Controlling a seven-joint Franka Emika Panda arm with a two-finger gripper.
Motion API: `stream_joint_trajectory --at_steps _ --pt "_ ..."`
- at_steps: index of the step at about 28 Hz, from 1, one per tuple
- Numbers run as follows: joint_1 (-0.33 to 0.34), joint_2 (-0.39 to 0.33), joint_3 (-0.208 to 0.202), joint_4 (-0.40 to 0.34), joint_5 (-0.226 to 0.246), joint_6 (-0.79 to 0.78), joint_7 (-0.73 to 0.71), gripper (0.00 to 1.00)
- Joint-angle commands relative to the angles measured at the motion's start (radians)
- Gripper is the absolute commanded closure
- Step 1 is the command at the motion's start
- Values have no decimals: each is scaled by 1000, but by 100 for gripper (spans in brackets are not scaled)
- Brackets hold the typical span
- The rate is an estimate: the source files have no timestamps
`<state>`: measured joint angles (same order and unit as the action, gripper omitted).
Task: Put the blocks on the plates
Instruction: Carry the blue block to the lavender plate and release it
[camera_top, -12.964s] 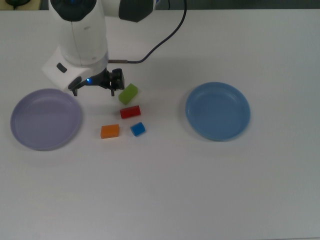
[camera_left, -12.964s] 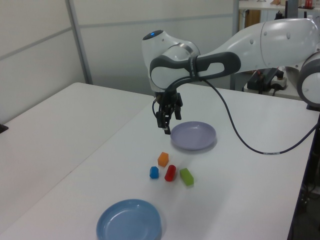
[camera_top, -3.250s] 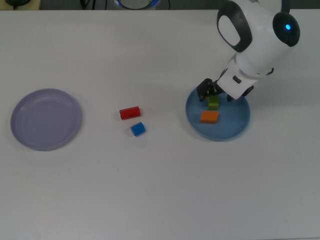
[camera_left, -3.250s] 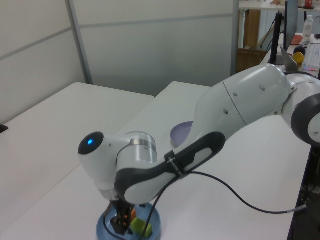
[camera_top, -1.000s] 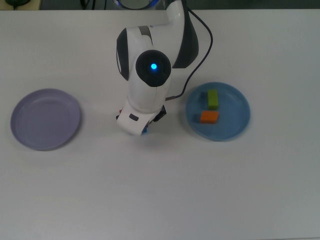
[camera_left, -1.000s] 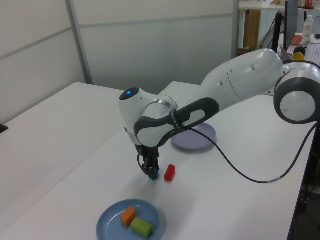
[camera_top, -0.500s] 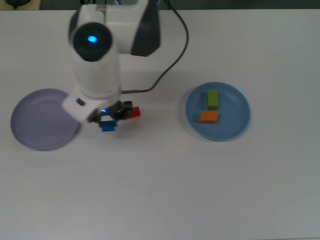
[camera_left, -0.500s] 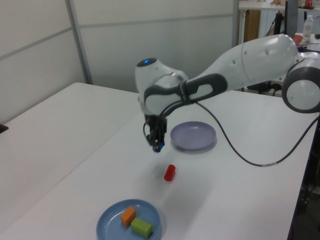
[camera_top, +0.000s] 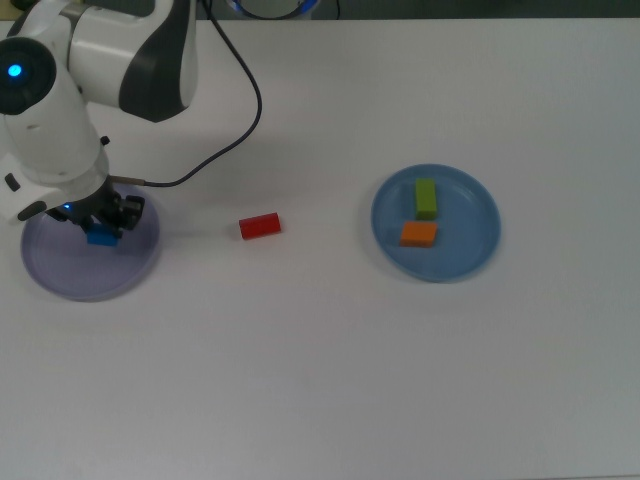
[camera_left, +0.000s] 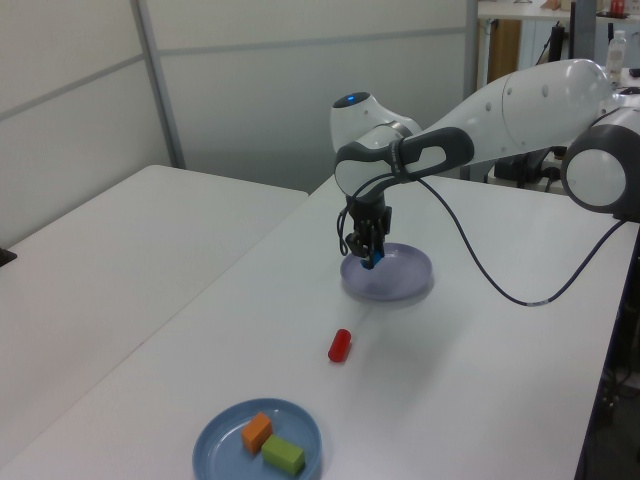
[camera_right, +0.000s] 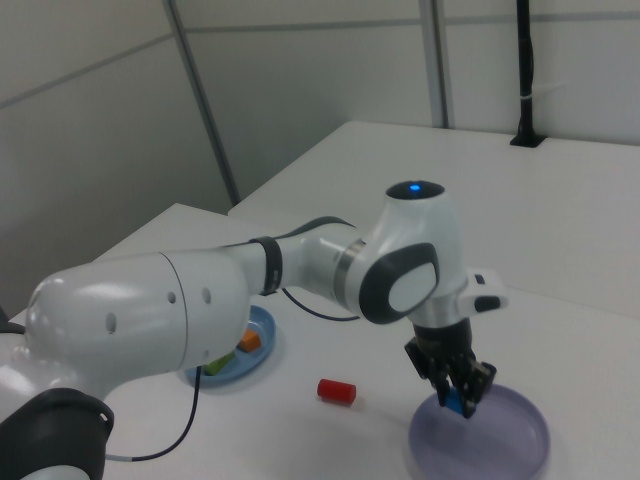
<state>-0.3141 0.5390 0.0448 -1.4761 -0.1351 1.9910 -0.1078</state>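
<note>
Blue cube (camera_top: 101, 237) sits pinched in my gripper (camera_top: 100, 232), fingers closed tight on it, hanging just over the lavender plate (camera_top: 60, 275) at the left of the top view; I judge it is held low there so it drops inside the rim. At the right of the top view, the light blue plate (camera_top: 470, 255) carries 2 blocks, lime-green (camera_top: 426, 198) and orange (camera_top: 418, 234). 1 red block (camera_top: 260, 226) lies on the table (camera_top: 320, 380) between the plates.
</note>
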Motion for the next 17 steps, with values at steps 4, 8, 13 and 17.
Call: stream_joint_trajectory --at_steps 4,8,13,17 --pt "-2 27 -10 -30 14 19 -13 100" --pt "-2 27 -10 -30 14 19 -13 100" --pt "-2 27 -10 -30 5 19 -15 40" --pt "-2 25 -10 -27 5 15 -13 0"
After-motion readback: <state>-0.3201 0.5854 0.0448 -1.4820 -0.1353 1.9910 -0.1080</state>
